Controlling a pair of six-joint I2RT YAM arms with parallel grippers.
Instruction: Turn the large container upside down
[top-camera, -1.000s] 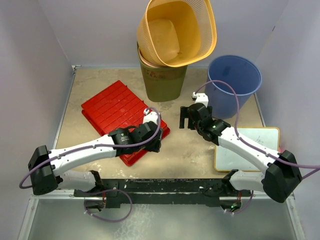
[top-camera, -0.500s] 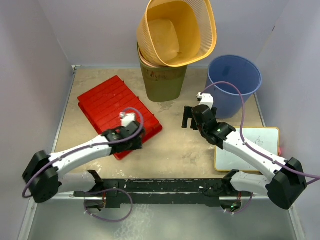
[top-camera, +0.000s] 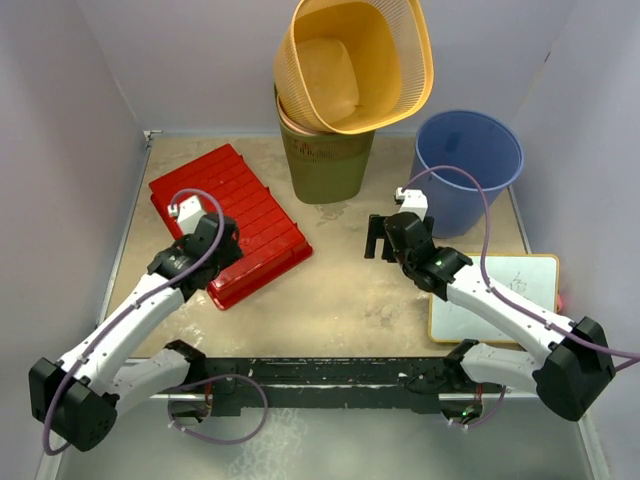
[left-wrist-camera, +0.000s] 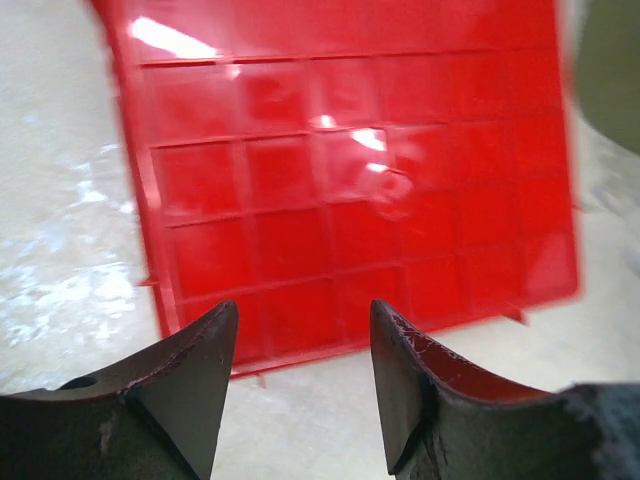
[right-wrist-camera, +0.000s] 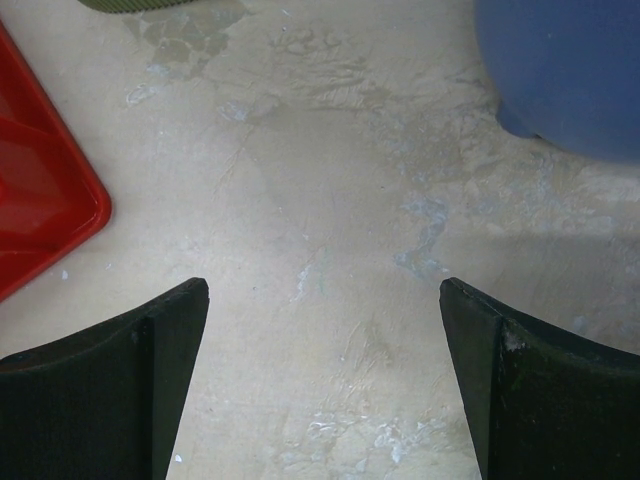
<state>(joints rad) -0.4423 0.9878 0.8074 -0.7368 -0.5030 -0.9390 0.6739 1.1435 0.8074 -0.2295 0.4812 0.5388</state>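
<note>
We are hovering our left claw (left-wrist-camera: 300, 330), part open and empty, over the red tray (top-camera: 240, 205) rim; a shallow bite risks shoving it away. Our right claw (right-wrist-camera: 325, 290) is standing wide open, empty.

odds and ends around the beige table

an orange perforated plastic basket (top-camera: 355, 65) sat tilted in the mouth of an olive-green plastic bin (top-camera: 325, 170) at the back of the mottled beige tabletop (top-camera: 350, 290). a round blue plastic bucket (top-camera: 470, 150) stood upright just to the right of the bin. a white rectangular board (top-camera: 530, 275) lay flat near the front right corner.
</note>
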